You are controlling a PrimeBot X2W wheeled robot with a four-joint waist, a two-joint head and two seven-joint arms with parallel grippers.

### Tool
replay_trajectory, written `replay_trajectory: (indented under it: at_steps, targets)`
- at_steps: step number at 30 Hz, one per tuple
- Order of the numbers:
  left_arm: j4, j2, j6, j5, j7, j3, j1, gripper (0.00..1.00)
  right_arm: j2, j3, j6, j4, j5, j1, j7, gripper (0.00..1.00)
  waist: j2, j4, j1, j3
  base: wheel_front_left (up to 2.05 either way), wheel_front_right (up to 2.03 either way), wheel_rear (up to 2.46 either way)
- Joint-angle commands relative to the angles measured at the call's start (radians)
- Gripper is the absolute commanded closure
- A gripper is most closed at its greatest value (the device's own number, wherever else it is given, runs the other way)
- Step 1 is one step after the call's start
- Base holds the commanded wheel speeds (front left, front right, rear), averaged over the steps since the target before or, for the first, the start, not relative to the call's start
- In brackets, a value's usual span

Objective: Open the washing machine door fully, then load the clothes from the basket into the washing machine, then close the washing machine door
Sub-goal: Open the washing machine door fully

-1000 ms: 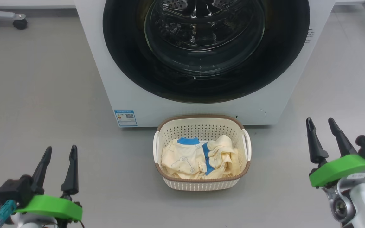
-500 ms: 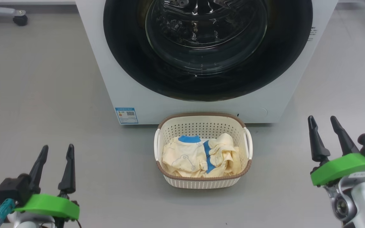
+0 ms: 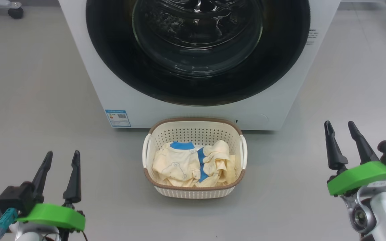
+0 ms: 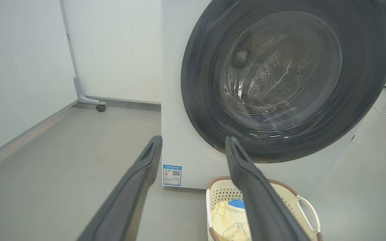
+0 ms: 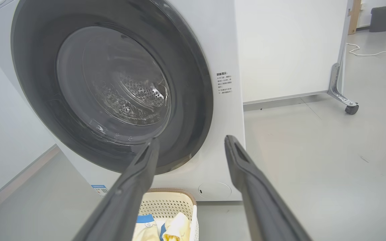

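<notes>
Since a second ago the head camera has swung, so the washer and basket sit further left in its view. The things themselves have not shifted on the floor (image 3: pixel 28 100).

Nearest: left gripper (image 3: pixel 62 153) and right gripper (image 3: pixel 339 124), low at either side, both spread wide and holding nothing, fingers pointing at the washer.

Between them, further out: basket (image 3: pixel 193 134) on the floor, touching or just beside the foot of the washing machine (image 3: pixel 129 110). The clothes (image 3: pixel 179 164) lie heaped inside it, untouched.

Farthest: washing machine door (image 3: pixel 198 47), shut flush against the front. Step one is not yet begun.

Risks, as judged:
- No handle or latch recess can be made out, nor the hinge side. A pull at the wrong edge would go nowhere.
- The rim is glossy and smooth, so fingers may slip off.
- The basket stands directly under the door. An arm reaching low could knock or tip it.
</notes>
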Motion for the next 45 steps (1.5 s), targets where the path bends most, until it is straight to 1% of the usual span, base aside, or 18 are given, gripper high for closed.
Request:
replay_trajectory:
  at_steps: [1, 18, 19, 21, 25, 32, 40, 41, 42, 43, 45]
  targets:
    - [-0.034, 0.026, 0.0, 0.01, -0.014, 0.04, -0.054, 0.0, -0.016, 0.011, 0.001, -0.033, -0.012, -0.048, -0.014, 0.0, 0.0, 0.0, 0.0, 0.0, 1.23, 1.23, -2.46]
    - [-0.04, 0.025, 0.0, 0.011, -0.014, 0.034, -0.061, 0.0, -0.008, 0.003, 0.001, -0.035, -0.014, -0.053, -0.014, 0.0, 0.0, -0.005, 0.0, 0.012, 1.23, 1.23, -2.46]
    - [-0.042, 0.022, 0.0, 0.003, -0.014, 0.032, -0.062, 0.0, -0.008, 0.002, 0.001, -0.036, -0.015, -0.053, -0.014, 0.0, 0.0, -0.006, 0.0, 0.013, 1.23, 1.23, -2.46]
    - [-0.042, 0.012, 0.0, -0.051, -0.014, 0.022, -0.062, 0.0, -0.009, -0.001, 0.001, -0.037, -0.015, -0.053, -0.014, 0.0, 0.0, -0.006, 0.0, 0.013, 1.21, 1.21, -2.42]
    - [-0.033, 0.032, 0.0, -0.069, -0.014, 0.011, -0.066, 0.0, -0.009, -0.004, 0.001, -0.036, -0.016, -0.052, -0.014, 0.0, 0.0, -0.005, 0.0, 0.01, 0.99, 0.99, -1.98]
    - [-0.029, 0.033, 0.0, -0.072, -0.014, 0.005, -0.067, 0.0, -0.007, 0.002, 0.001, -0.034, -0.015, -0.052, -0.014, 0.0, 0.0, -0.001, 0.0, 0.008, 0.56, 0.56, -1.11]
    - [-0.039, 0.02, 0.0, -0.075, -0.014, -0.003, -0.06, 0.0, -0.004, 0.008, 0.001, -0.027, -0.01, -0.064, -0.014, 0.0, 0.0, 0.007, 0.0, 0.015, 0.06, 0.06, -0.12]
    - [-0.041, 0.017, 0.0, -0.076, -0.014, -0.003, -0.057, 0.0, -0.003, 0.009, 0.001, -0.026, -0.009, -0.068, -0.014, 0.22, 0.0, 0.008, 0.0, 0.017, 0.0, 0.0, 0.0]
    - [-0.043, 0.014, 0.0, -0.077, -0.014, -0.004, -0.055, 0.0, 0.0, 0.009, 0.001, -0.025, -0.005, -0.074, -0.014, 0.46, 0.0, 0.009, 0.0, 0.018, 0.0, 0.0, 0.0]
    - [-0.045, 0.009, 0.0, -0.078, -0.014, -0.004, -0.052, 0.0, 0.003, 0.011, 0.001, -0.024, 0.003, -0.08, -0.014, 0.66, 0.0, 0.01, 0.0, 0.021, 0.0, 0.0, 0.0]
    - [-0.048, 0.001, 0.0, -0.079, -0.014, -0.006, -0.046, 0.0, 0.019, 0.005, 0.001, -0.022, 0.044, -0.097, -0.014, 1.0, 0.0, 0.011, 0.0, 0.026, 0.0, 0.0, 0.0]
